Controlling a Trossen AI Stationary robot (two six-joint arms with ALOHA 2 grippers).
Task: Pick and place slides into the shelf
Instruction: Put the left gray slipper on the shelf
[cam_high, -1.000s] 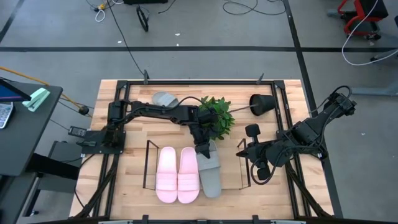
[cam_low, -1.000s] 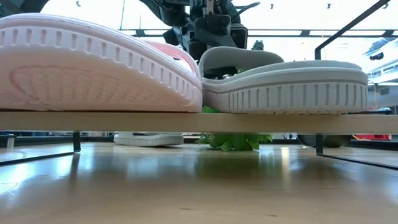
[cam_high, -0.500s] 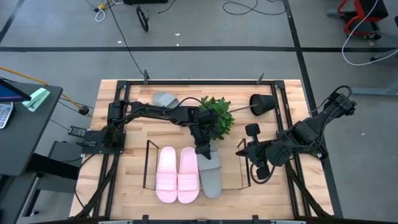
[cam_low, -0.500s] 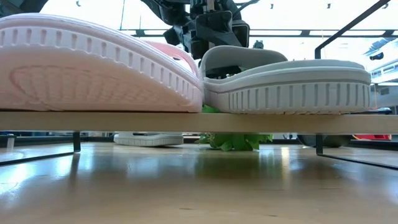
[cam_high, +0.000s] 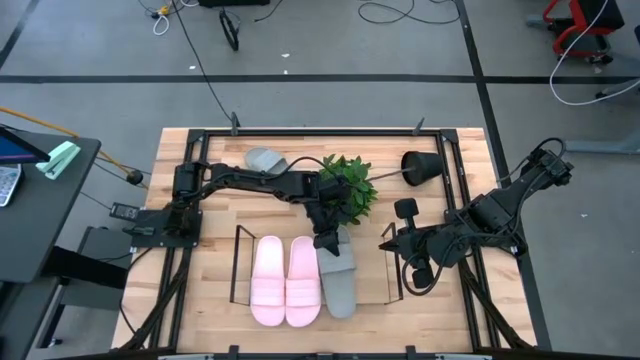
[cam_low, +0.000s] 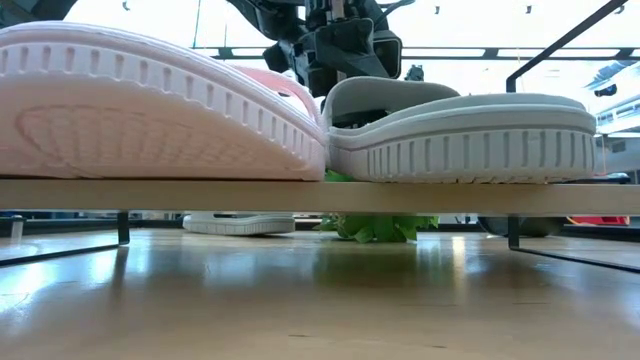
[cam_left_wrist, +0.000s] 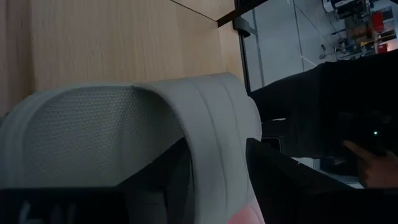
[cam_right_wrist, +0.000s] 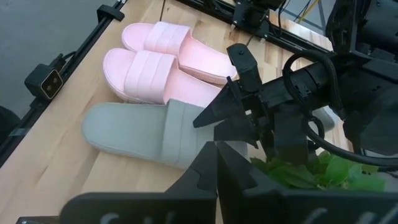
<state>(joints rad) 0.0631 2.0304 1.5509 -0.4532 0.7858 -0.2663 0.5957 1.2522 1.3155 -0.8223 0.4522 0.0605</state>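
The shelf (cam_high: 237, 265) holds the pale pink pair (cam_high: 285, 280) and, to their right, one grey slide (cam_high: 340, 285), all lying on their soles. My left gripper (cam_high: 327, 240) hangs open over that grey slide's strap (cam_right_wrist: 180, 127), and one dark finger (cam_left_wrist: 280, 186) stands beside the strap's edge (cam_left_wrist: 217, 124). The second grey slide (cam_high: 265, 158) lies on the table near the far edge, behind the left arm. My right gripper (cam_high: 388, 236) waits shut to the right of the shelf, above the table.
A green leafy plant (cam_high: 348, 186) sits just beyond the shelf, close to the left wrist. A black cone-shaped pot (cam_high: 422, 166) lies on its side at the far right. A black frame (cam_high: 300, 131) edges the table. Bare wood shows left of the shelf.
My left gripper has spread its fingers over the grey slide's strap. The grey slide has settled on the shelf, shifting a little to the right in the low view. The right arm has kept still.
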